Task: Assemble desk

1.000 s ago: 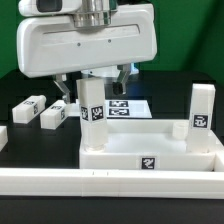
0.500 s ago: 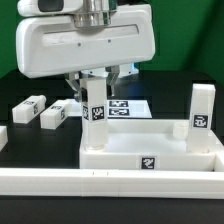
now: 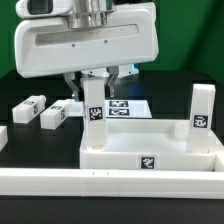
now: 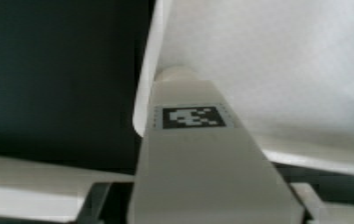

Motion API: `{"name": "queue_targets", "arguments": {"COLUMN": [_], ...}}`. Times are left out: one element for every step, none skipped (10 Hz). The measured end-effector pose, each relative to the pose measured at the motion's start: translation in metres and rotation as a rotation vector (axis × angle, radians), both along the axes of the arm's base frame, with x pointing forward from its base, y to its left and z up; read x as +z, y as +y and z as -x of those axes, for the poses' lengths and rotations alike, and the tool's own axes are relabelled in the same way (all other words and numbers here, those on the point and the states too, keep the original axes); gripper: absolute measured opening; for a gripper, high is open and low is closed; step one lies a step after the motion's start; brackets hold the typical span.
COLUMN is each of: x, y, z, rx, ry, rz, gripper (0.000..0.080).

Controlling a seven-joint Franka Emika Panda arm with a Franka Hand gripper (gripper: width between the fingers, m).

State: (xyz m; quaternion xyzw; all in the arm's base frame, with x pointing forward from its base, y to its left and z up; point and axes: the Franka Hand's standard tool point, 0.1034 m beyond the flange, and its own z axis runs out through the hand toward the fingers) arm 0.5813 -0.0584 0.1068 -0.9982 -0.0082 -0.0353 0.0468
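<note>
- I see the arm coming straight down from above. The wide white body of the gripper (image 3: 95, 90) tilts a little, lower on the exterior view's left, and its dark fingers (image 3: 73, 92) point at the table (image 3: 35, 140).
- The fingers are clamped on the leg block (image 3: 93, 115), one on each side near its top. In the wrist view the leg block (image 4: 193, 150) runs out from between the pads with its tag facing the camera.
- The leg block stands about upright at the corner of the desk top (image 3: 115, 158) on the exterior view's left, its foot at the tray's rim. I cannot tell how deep it is seated.
- A second leg block (image 3: 202, 108) stands upright at the corner on the exterior view's right, well apart from the gripper.
- Room: two loose leg blocks (image 3: 30, 108) (image 3: 55, 116) lie on the table to the exterior view's left. The marker board (image 3: 127, 107) lies just behind the held one, and a border rail (image 3: 100, 185) runs along the front.
- Against half a second ago, the held leg's tag sits a touch further toward the exterior view's left and looks more skewed — a small turn or shift. Everything else lies as it did.
</note>
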Motion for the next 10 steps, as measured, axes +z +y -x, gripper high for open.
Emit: {"name": "queue_targets", "arguments": {"x": [-0.0002, -0.0006, -0.0007, -0.0008, -0.0013, -0.0016, -0.0012, -0.0012, -0.0013, -0.0013], "y": [-0.0004, -0.001, -0.001, -0.0011, -0.0012, -0.0019, -0.0019, -0.0022, -0.0028, -0.0013], "z": [-0.0002, -0.0002, -0.0002, 0.0, 0.0, -0.001, -0.0021, -0.0021, -0.0021, -0.0022], "rx": [-0.101, -0.227, -0.361, -0.474, -0.569, -0.618, -0.668, -0.722, -0.751, -0.757], "ry": [0.007, 0.016, 0.019, 0.028, 0.037, 0.037, 0.037, 0.042, 0.045, 0.047], "rz": [-0.008, -0.02, -0.027, -0.031, -0.038, -0.045, -0.049, -0.054, -0.058, -0.063], "gripper": [0.0291, 0.0291, 0.0291, 0.0291, 0.0291, 0.0291, 0.0291, 0.0291, 0.0291, 0.0372]}}
